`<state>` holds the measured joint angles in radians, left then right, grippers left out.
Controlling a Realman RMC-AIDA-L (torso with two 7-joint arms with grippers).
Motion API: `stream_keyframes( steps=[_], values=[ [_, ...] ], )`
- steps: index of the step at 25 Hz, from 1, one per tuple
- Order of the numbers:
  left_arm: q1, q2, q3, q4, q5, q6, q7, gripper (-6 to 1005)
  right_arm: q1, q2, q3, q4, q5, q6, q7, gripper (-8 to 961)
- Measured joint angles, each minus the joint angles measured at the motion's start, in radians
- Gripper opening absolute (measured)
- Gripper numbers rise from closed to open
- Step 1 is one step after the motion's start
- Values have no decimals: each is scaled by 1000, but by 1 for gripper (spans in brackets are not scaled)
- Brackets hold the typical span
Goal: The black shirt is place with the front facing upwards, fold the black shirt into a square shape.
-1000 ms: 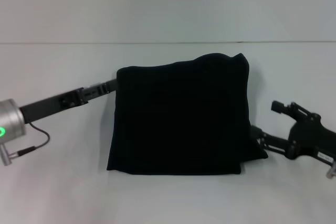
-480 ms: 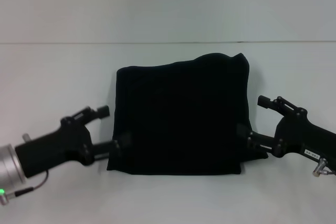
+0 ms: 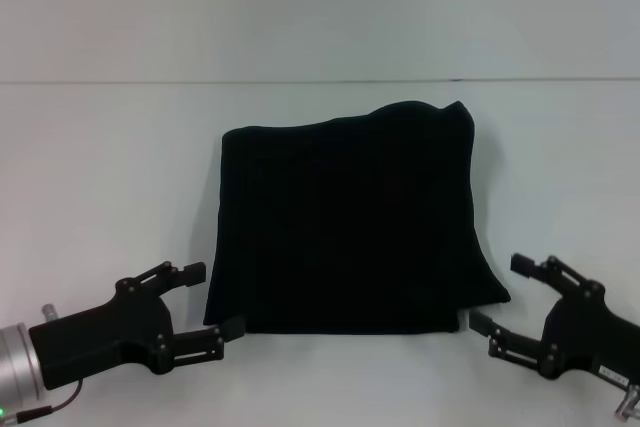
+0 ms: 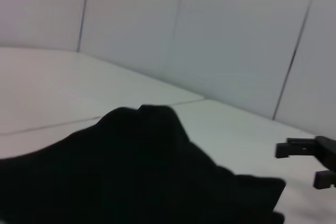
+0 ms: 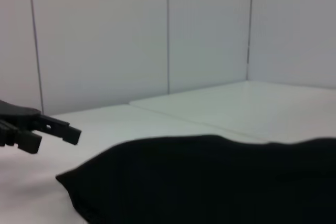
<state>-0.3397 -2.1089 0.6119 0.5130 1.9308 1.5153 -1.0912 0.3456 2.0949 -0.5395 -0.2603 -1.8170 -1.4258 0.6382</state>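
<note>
Only head view shows both open grippers flanking black shirt (image 3: 345,222)

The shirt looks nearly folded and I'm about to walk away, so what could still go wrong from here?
1. The left gripper and right gripper sit open right by the shirt's near corners; a finger could snag the edge and drag the fold open.
2. The far right corner bulges upward and the right side flares out, so the shape is not truly square and may slump.
</note>
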Motion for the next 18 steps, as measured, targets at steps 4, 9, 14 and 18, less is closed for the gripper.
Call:
stream_keyframes(
  steps=[4, 9, 14, 18],
  values=[
    [-1, 0, -1, -1, 6, -8, -2, 952, -5, -1, 3, 19, 1, 18, -24, 947],
    [-6, 1, -2, -3, 6, -9, -4, 952, -5, -2, 3, 18, 5, 19, -25, 947],
    [-6, 1, -3, -4, 6, -9, -5, 952, -5, -3, 3, 13, 6, 17, -25, 947],
    [-6, 0, -3, -4, 6, -9, -3, 952, -3, -3, 3, 13, 6, 18, -25, 947]
  ],
)
